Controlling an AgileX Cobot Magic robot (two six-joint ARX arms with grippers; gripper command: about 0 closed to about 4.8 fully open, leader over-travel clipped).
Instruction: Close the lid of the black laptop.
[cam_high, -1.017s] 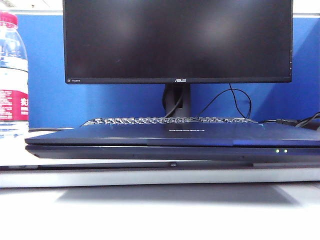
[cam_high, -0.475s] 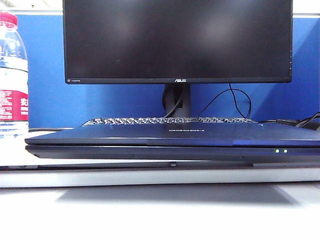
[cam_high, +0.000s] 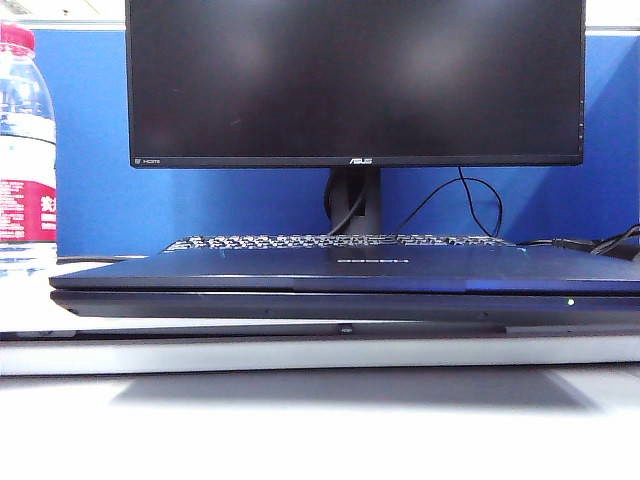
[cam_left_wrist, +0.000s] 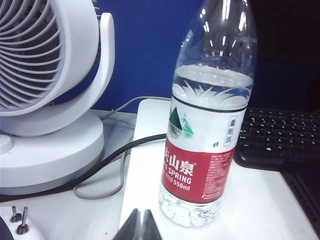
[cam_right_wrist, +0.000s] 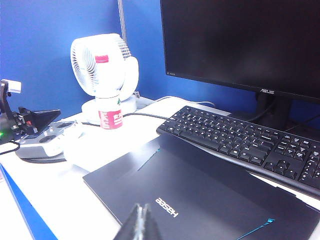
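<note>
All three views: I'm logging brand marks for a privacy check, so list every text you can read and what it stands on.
"ASUS": monitor lower bezel.
"HDMI": monitor's bezel corner, barely legible.
"Hasee": lid of the closed black laptop, seen upside down.
"SPRING", "550ml", Chinese characters: water bottle red label.
Bottle's fine print and keyboard key legends: too small.
Left gripper, right gripper: no text, jaws together.

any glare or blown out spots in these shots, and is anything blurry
Exterior view: table front washed out white, soft glare on the ASUS monitor. Left wrist view: left claw blurred, water bottle sharp. Right wrist view: right claw blurred, closed black laptop clear.
</note>
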